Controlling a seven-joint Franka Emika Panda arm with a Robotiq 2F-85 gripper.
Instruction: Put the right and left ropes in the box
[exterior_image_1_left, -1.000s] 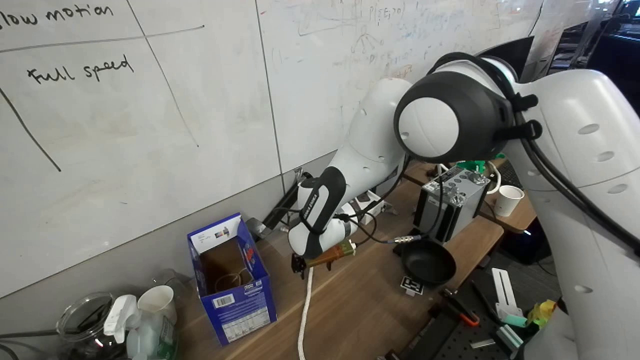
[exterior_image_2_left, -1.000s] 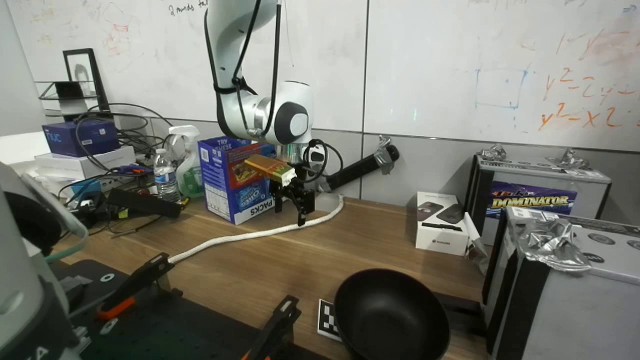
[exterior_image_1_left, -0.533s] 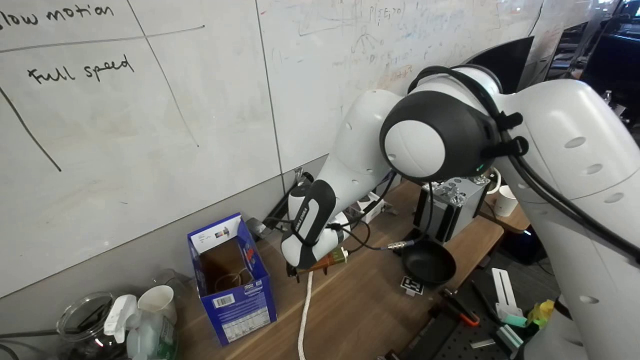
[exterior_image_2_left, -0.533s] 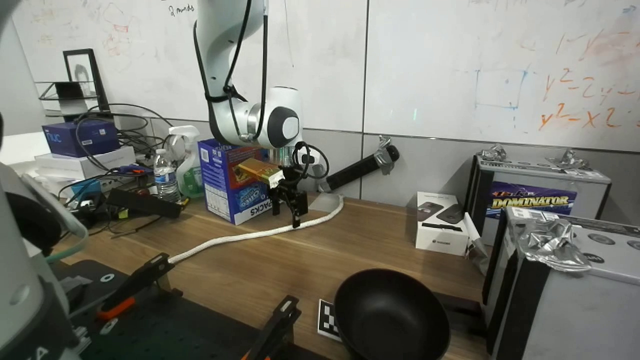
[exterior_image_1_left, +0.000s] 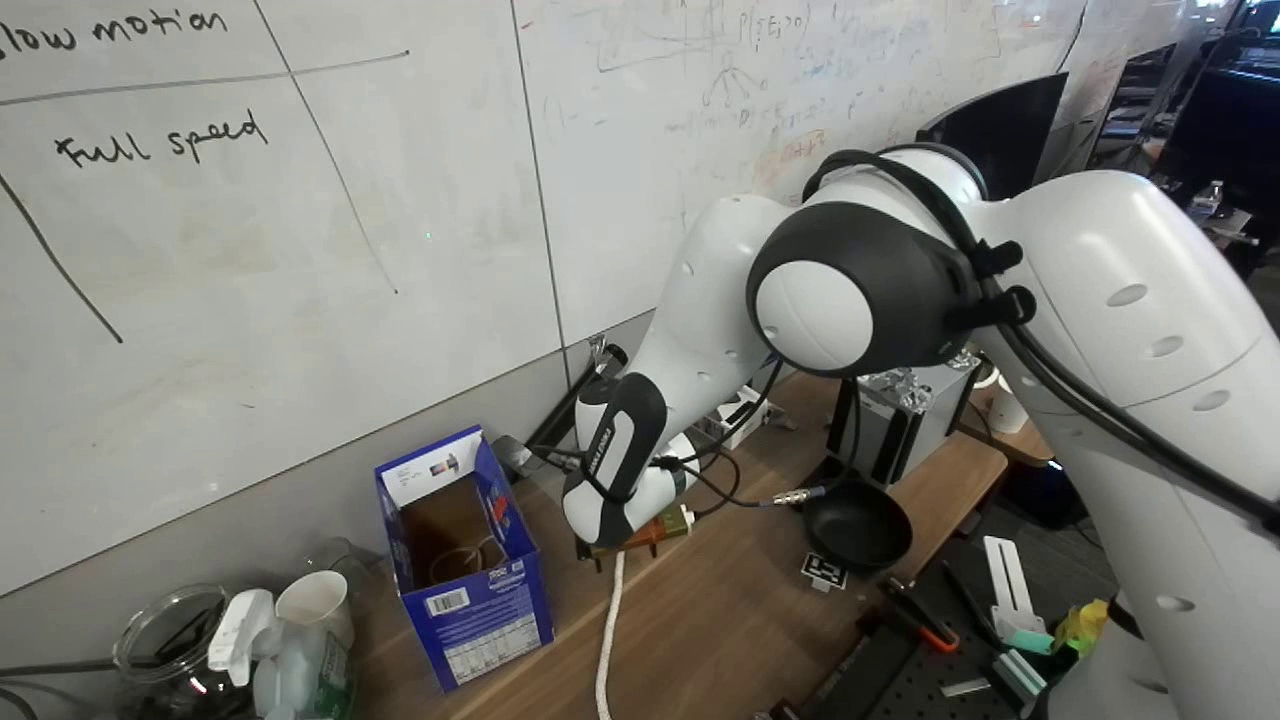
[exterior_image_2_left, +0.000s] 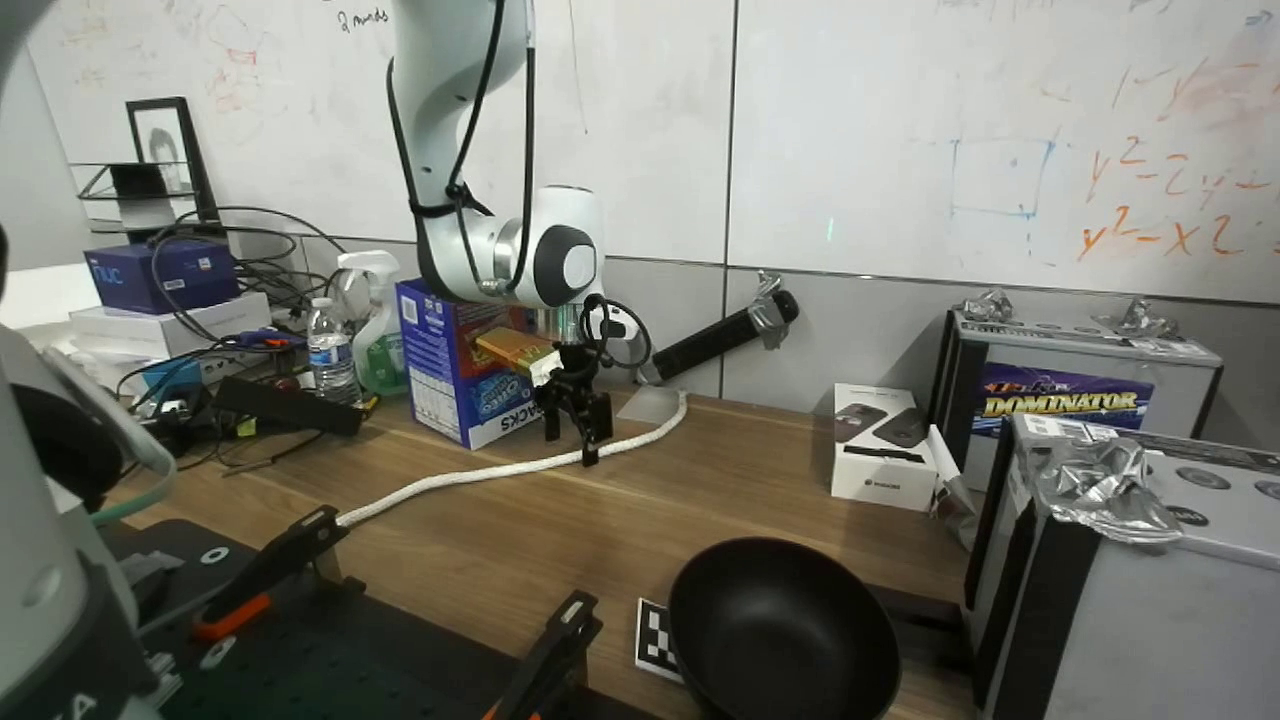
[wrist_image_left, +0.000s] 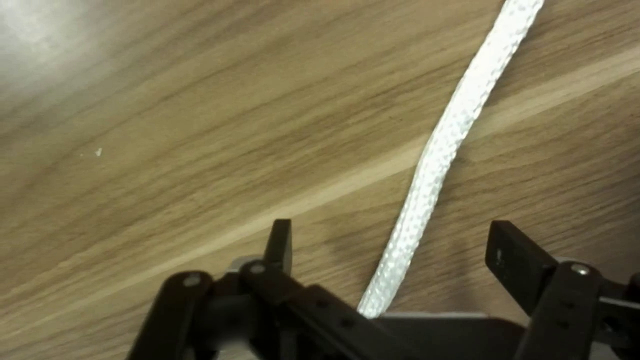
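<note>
A long white rope (exterior_image_2_left: 480, 473) lies across the table, and shows in an exterior view (exterior_image_1_left: 609, 640) and in the wrist view (wrist_image_left: 440, 155). My gripper (wrist_image_left: 391, 225) is open above it. The rope passes between the two spread fingers without either touching it. In an exterior view the gripper (exterior_image_2_left: 574, 440) is low over the rope's far half, right of the box. The blue box (exterior_image_1_left: 490, 620) stands upright with its top open; its side also shows in an exterior view (exterior_image_2_left: 432, 370). A thin pale cord loop (exterior_image_1_left: 465, 562) lies inside it, perhaps the other rope.
A black pan (exterior_image_2_left: 785, 630) sits at the front. A black bar (exterior_image_2_left: 715, 345) is taped near the wall behind the gripper. A spray bottle (exterior_image_2_left: 380, 330) stands beside the box. A white phone box (exterior_image_2_left: 882, 470) and grey batteries (exterior_image_2_left: 1150, 580) stand at the right. Black clamps (exterior_image_2_left: 285, 560) hold the front edge.
My gripper has come down towards the table and shifted a little towards the box, staying open. The rope and the box have not moved.
</note>
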